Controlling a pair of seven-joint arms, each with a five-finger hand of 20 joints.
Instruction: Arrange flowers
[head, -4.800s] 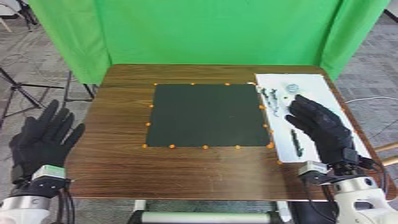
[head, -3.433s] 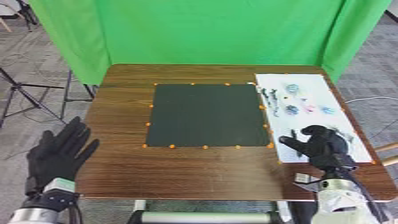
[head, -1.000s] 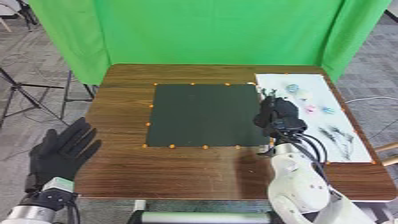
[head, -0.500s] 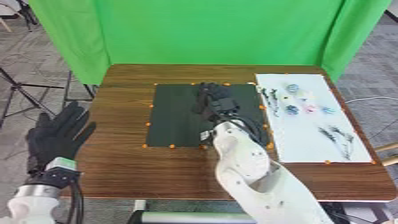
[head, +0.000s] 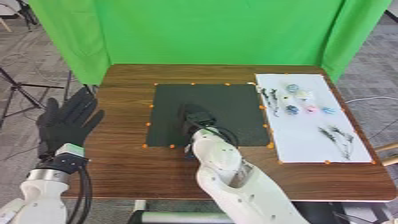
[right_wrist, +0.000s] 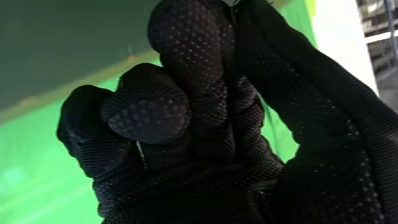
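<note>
My right hand (head: 197, 117) is over the dark square board (head: 173, 132) in the head view. In the right wrist view that hand (right_wrist: 213, 170) has curled fingers and its thumb pinched against one of them, with a thin stem (right_wrist: 267, 117) faintly visible between; most of it is hidden by the glove. On the white sheet (head: 306, 145) lie dark twigs (head: 274, 100), a blue flower head (head: 292, 109), a pink one (head: 311, 108) and grey branching stems (head: 339, 141). My left hand (head: 64, 125), open, is held off the table's left side.
Small orange dots (head: 172, 146) mark the edges of board and sheet. The brown table (head: 124, 170) surrounds both, with a green curtain (head: 213, 35) behind it. A tripod (head: 19, 90) stands on the floor at the left.
My right hand has gone left from the white sheet to the dark board, then slightly nearer. A dark stem is gone from the sheet's near left part. My left hand has shifted slightly.
</note>
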